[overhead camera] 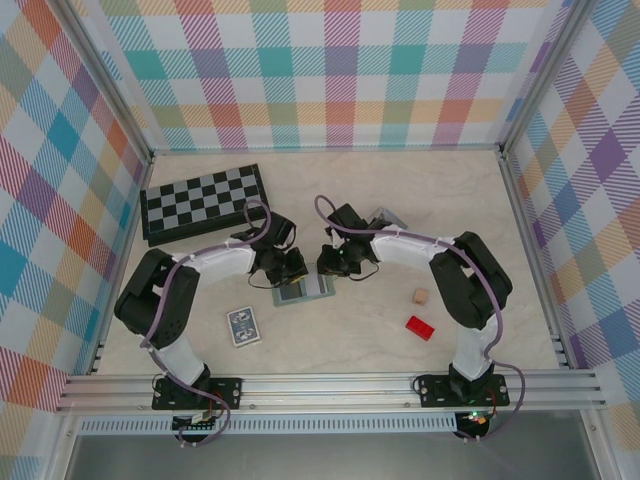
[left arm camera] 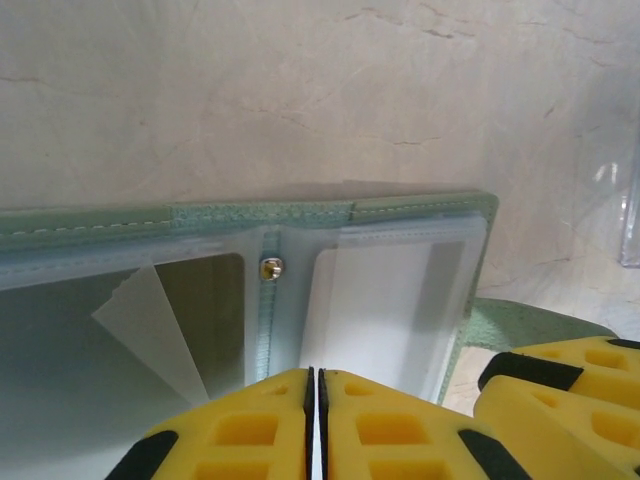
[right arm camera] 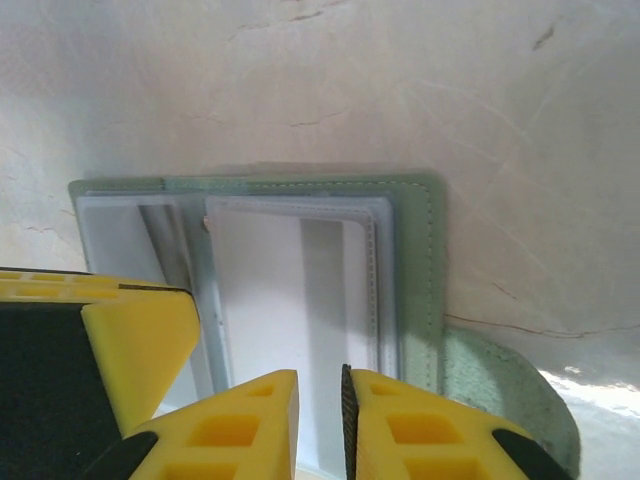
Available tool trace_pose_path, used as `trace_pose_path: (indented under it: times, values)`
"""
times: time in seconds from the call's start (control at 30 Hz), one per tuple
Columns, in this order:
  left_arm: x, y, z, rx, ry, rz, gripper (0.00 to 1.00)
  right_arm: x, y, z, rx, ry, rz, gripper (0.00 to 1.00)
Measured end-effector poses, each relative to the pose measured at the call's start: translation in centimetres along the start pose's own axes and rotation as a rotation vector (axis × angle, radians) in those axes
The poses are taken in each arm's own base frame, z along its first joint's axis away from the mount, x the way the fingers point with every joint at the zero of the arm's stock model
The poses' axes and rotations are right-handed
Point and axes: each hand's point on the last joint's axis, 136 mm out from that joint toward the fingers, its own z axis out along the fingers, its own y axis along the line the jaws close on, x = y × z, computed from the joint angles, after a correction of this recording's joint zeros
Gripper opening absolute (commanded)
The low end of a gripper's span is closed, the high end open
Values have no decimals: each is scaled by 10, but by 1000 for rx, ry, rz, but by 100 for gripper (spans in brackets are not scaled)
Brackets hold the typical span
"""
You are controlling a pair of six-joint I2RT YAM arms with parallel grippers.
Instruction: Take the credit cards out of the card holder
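Chessboard (overhead camera: 203, 202) at the back left, blue card pack (overhead camera: 243, 326) nearer, red block (overhead camera: 420, 328) beside tan cube (overhead camera: 420, 296) right.

You have before you a pale beige table top with a marbled stone pattern (overhead camera: 400, 190). Behind it and at its left and right sides stand walls of pastel plaid cloth (overhead camera: 330, 70). Silver aluminium rails (overhead camera: 330, 385) run along its near edge. Soft, even light falls on it.

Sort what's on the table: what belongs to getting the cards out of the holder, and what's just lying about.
Belongs to the job: card holder, pale card in its sleeve, left gripper, right gripper.

Just lying about: chessboard, playing-card pack, red block, small wooden cube.
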Motion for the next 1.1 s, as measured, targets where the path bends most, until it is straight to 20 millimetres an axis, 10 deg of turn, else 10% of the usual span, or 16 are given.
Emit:
trace_pose_path:
  times: [0.7,1.1]
  values:
    - [2,9,12,-33,23,-12,6,6,-7,12,6,52,20,20]
    - [-3,20,-11,-122,-35,17,21,4,21,2,-121,54,-3,21]
